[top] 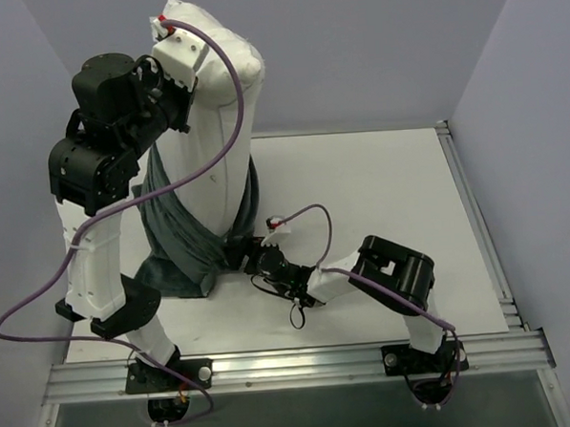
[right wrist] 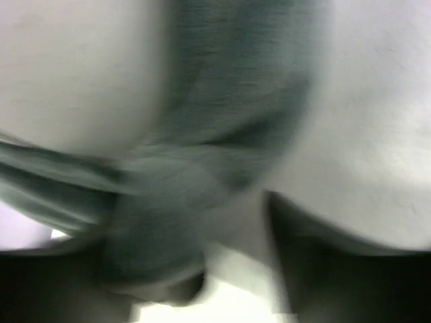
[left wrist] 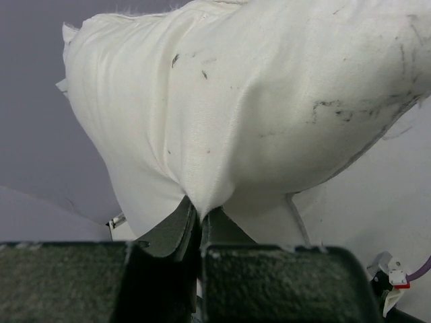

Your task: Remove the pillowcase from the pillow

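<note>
My left gripper (top: 170, 33) is raised high and shut on a pinch of the white pillow (top: 218, 112), which hangs down from it; the left wrist view shows the jaws (left wrist: 200, 214) closed on the pillow's fabric (left wrist: 256, 101). The dark grey pillowcase (top: 181, 240) is bunched round the pillow's lower end, down on the table. My right gripper (top: 237, 252) is low, against the pillowcase's right edge. In the blurred right wrist view the grey cloth (right wrist: 215, 101) drapes over the left finger. The right finger (right wrist: 310, 256) stands apart, with a bright gap between.
The white table (top: 379, 189) spreads to the right of the pillow. Grey walls close in at the back and both sides. Aluminium rails run along the front (top: 303, 366) and the right edge (top: 477, 223). Purple cables (top: 228, 130) loop from both arms.
</note>
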